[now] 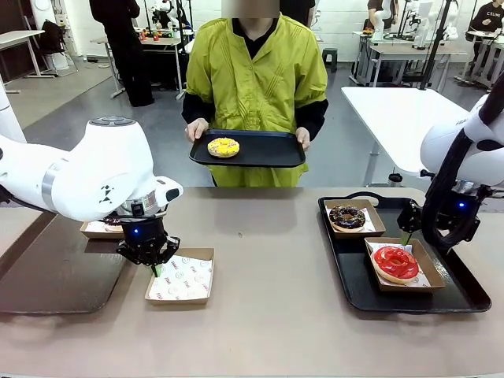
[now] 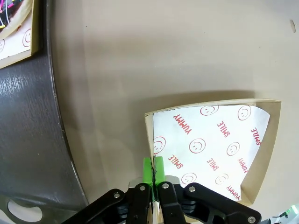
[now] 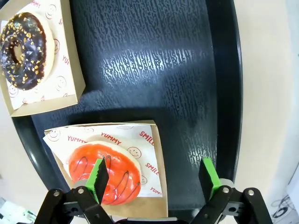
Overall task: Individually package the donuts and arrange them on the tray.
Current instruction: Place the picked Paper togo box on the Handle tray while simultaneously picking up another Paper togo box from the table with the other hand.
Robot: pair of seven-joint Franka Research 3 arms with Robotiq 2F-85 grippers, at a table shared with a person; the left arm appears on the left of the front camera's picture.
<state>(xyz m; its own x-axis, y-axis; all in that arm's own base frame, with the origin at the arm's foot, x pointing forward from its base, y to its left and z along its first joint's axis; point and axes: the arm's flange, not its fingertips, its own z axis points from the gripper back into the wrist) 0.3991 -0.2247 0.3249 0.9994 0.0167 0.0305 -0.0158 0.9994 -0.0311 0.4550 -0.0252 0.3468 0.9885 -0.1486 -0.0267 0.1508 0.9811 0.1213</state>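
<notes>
Landmark: the black plastic tray [image 1: 465, 299] lying on the beige table [image 1: 268, 315], toward the robot's right side, served as reference.
Left gripper: the left gripper [image 2: 154, 169] was well to the left of that tray, its green pads [image 2: 147, 168] pressed together on the left wall of an open brown cardboard box lined with white smiley-print paper [image 1: 183, 276]. The box held nothing on its paper.
Right gripper: the right gripper [image 3: 154, 179] hovered over the tray's near half, jaws spread wide and holding nothing; one green pad [image 3: 99, 179] stood above the red donut, the other over bare tray.
Red donut: a glossy red ring donut [image 1: 395, 262] sat in a paper-lined cardboard box [image 1: 430, 266] on the tray's near right part.
Chocolate donut: a chocolate-brown ring donut with pale crumbs [image 1: 346, 216] sat in a second lined box [image 1: 375, 219] at the tray's far left corner.
Yellow donut: a yellow ring donut with pink flecks [image 1: 223, 146] lay unboxed on a second black tray [image 1: 268, 150], held by a person in a yellow-green smock [image 1: 256, 75] at the far side of the table, beyond and to the left of the landmark tray.
Fourth box: another lined box [image 1: 96, 228] sat behind the left gripper, far left of the landmark tray, partly hidden by the arm; its contents could not be made out clearly.
</notes>
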